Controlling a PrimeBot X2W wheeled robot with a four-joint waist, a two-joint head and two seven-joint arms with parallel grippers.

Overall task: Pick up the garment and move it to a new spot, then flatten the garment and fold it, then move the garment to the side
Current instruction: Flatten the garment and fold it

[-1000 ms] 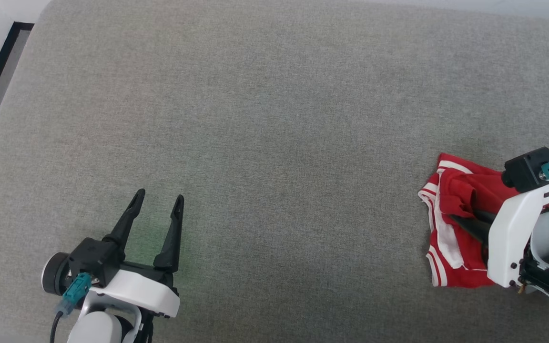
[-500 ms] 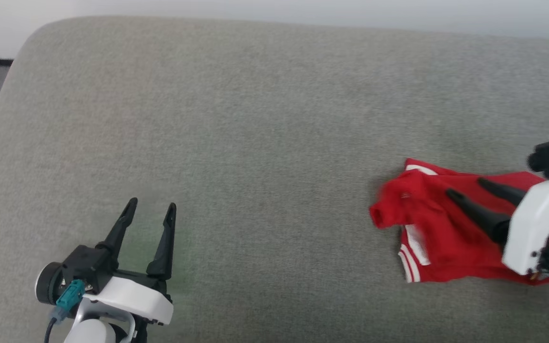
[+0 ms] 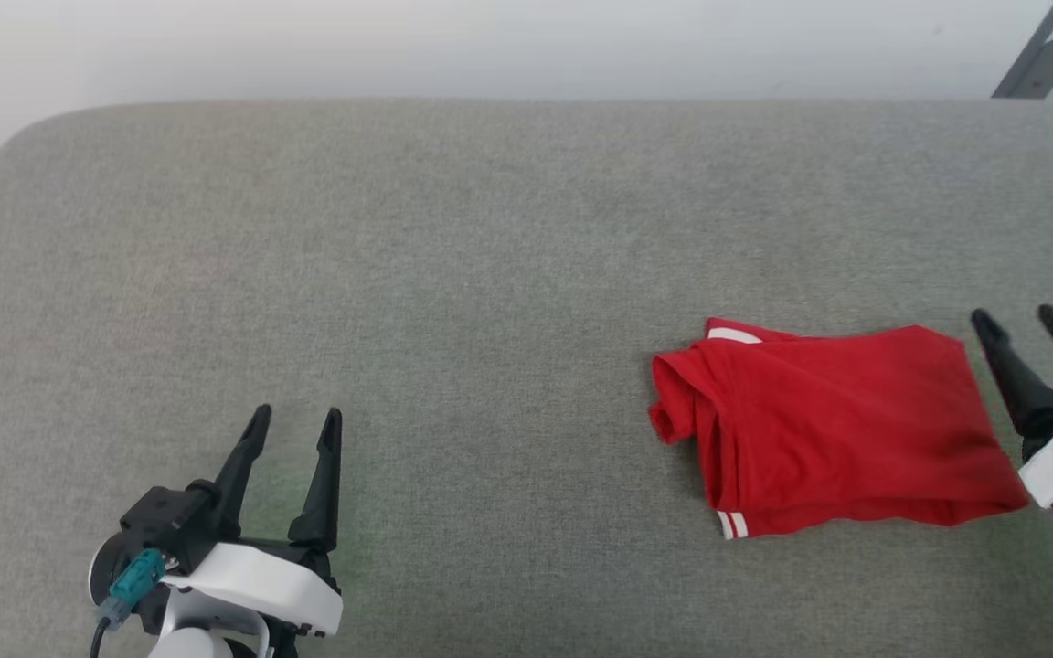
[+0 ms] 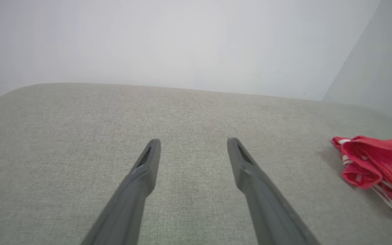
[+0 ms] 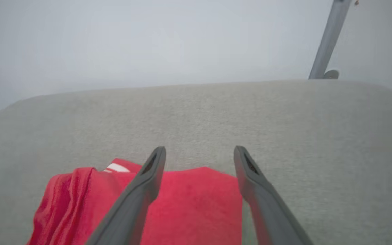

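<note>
The red garment lies folded in a rough rectangle on the grey cushion at the right, with white striped trim showing at its far-left and near-left corners. In the left wrist view the garment sits at the right edge. My right gripper is open just right of the cloth, holding nothing. From the right wrist view its fingers stand over the garment near its far edge. My left gripper rests open at the lower left, far from the cloth, and is empty in its own view.
The grey cushion spans the scene, its rounded back edge meeting a pale wall. A grey metal pole leans at the top right, and the same pole shows behind the cushion in the right wrist view.
The head camera tilted up, so the scene shifted down. My right gripper let go of the garment and drew back to the right; the cloth now lies folded flat.
</note>
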